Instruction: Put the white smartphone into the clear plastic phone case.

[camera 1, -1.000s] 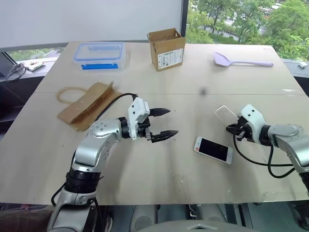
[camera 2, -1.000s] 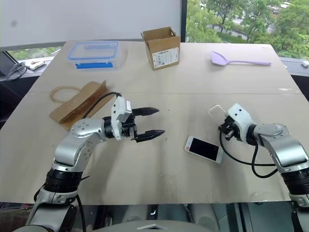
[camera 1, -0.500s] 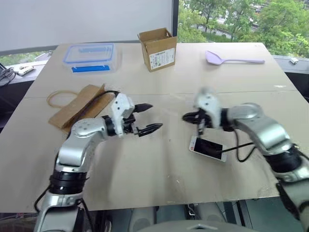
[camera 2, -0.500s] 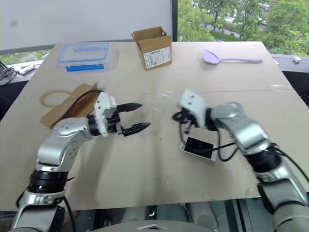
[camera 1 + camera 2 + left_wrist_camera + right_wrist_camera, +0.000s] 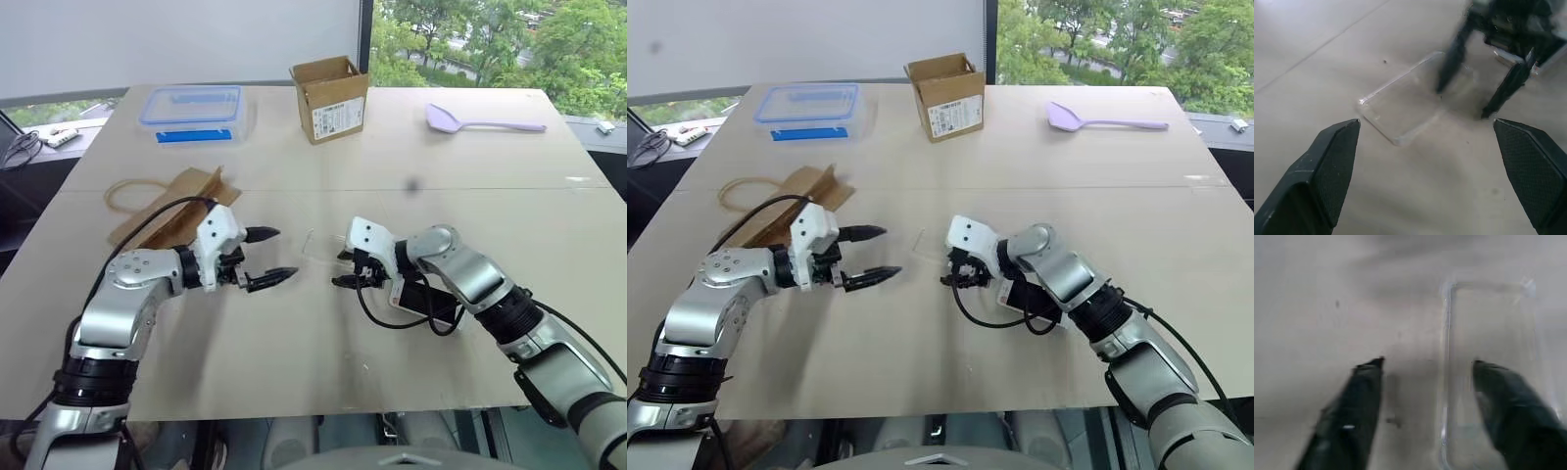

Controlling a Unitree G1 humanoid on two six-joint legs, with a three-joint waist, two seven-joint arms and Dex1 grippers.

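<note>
The clear plastic phone case (image 5: 1409,99) now lies flat on the desk (image 5: 323,343) about midway between its left and right edges, between the two grippers. A second ago it was tilted up in the right gripper's grasp, further toward the right edge; it has since been carried leftward and let go. One finger of the right gripper (image 5: 345,264) stands over the case's end and the other beside its long edge, with no clamp on it. In the right wrist view the two black fingers (image 5: 1354,401) are spread apart, with the case's edge between them.

The white smartphone (image 5: 423,300) lies screen up on the desk where it lay before, toward the near edge and right of centre. The right forearm and its cable now cross over it, so only part of its dark screen and white rim shows. It is just beside the case, on the case's right.

The left gripper (image 5: 265,258) has drawn back toward the left edge since the earlier frame. Its fingers are spread wide and empty, hovering above the desk and pointing at the case from a short way off.

Toward the far edge stand a clear box with a blue lid (image 5: 192,111), a small cardboard box (image 5: 331,97) and a lilac spoon (image 5: 482,121). A brown paper bag (image 5: 168,204) lies near the left arm.
</note>
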